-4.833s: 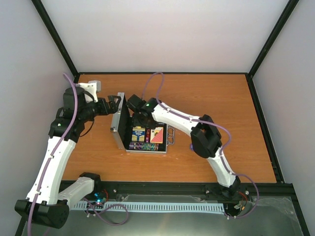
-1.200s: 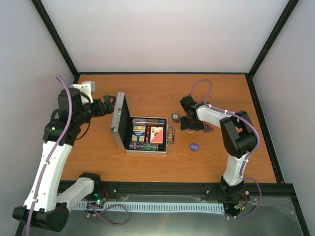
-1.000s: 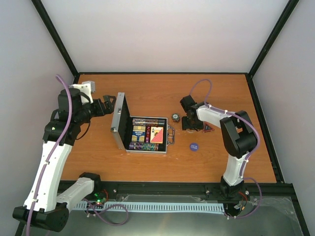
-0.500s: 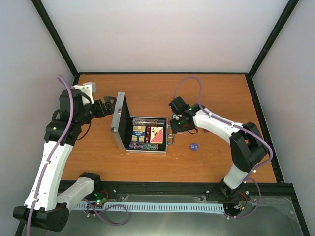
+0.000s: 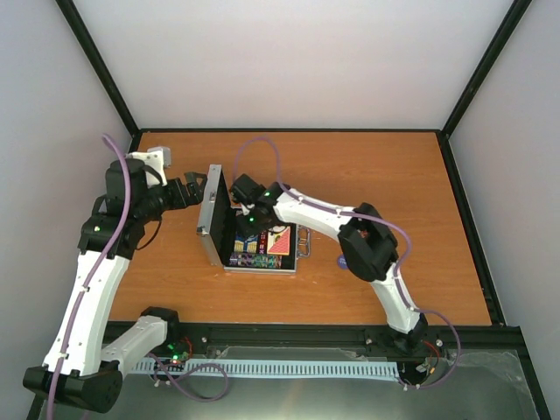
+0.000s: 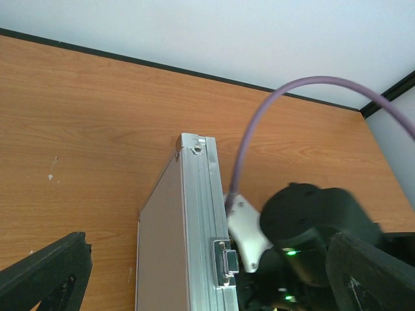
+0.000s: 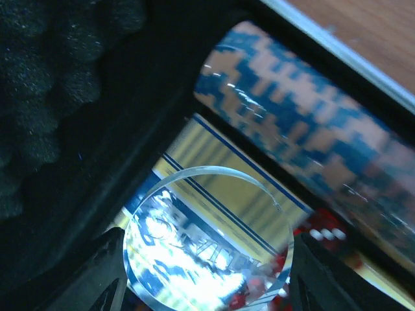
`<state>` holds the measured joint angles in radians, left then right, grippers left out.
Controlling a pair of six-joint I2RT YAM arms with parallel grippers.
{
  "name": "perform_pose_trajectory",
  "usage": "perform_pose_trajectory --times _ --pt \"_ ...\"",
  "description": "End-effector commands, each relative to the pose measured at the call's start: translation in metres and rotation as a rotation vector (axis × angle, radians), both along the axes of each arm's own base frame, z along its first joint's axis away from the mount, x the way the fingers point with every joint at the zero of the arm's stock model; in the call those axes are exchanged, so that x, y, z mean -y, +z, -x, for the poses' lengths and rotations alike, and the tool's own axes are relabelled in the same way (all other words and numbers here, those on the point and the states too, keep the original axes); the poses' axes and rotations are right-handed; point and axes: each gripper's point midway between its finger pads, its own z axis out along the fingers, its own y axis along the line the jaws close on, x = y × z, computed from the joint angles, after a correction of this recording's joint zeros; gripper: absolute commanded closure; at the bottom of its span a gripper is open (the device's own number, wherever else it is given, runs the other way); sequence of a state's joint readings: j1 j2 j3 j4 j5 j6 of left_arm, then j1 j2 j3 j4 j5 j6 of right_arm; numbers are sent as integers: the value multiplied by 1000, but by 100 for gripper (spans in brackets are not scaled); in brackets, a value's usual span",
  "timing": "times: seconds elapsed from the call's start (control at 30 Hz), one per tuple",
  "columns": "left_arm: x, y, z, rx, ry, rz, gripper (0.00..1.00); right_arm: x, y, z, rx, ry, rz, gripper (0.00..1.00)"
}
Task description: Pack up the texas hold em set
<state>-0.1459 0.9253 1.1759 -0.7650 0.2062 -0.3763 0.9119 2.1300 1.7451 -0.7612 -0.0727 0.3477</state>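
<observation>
The silver case [image 5: 260, 265] of the texas hold em set lies open at the table's middle, its lid [image 5: 213, 215] standing upright. Chips and card decks fill its black tray. My left gripper [image 5: 199, 185] is open, its fingers [image 6: 45, 275] both to the left of the lid [image 6: 188, 240] without touching it. My right gripper [image 5: 249, 219] hangs over the case's back left corner, shut on a clear round button [image 7: 207, 236] held by its edges. Under the button lie a yellow and blue card deck [image 7: 259, 194] and a row of chips [image 7: 311, 129].
The lid's black foam lining [image 7: 52, 78] stands close on the left of the right gripper. The right arm's elbow [image 5: 363, 241] reaches across the table just right of the case. A black frame [image 5: 289, 131] bounds the orange table [image 5: 367, 166].
The right gripper closed on the clear round button beside the case's handle, then swung left with it over the open case. The left arm and the lid have not moved.
</observation>
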Motion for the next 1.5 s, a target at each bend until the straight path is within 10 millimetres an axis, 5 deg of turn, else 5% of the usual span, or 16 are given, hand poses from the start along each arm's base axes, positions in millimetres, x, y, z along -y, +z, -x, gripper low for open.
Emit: perform_pose_trajectory --times 0.0,0.5,0.93,1.1,1.3,1.47 --pt "-3 11 8 27 12 3 0 -27 1 8 -14 36 2 46" --pt "-4 10 10 29 14 4 0 -10 -36 -3 4 -26 140 45" --pt "-3 9 8 23 14 7 0 -14 -38 -10 22 -21 153 40" --pt "-5 9 8 23 20 -2 0 -14 -24 -10 37 -20 137 31" --pt "-7 8 5 17 28 -13 0 -10 19 -5 76 11 91 20" --pt "-8 8 2 14 37 -20 0 43 53 0 148 -24 165 17"
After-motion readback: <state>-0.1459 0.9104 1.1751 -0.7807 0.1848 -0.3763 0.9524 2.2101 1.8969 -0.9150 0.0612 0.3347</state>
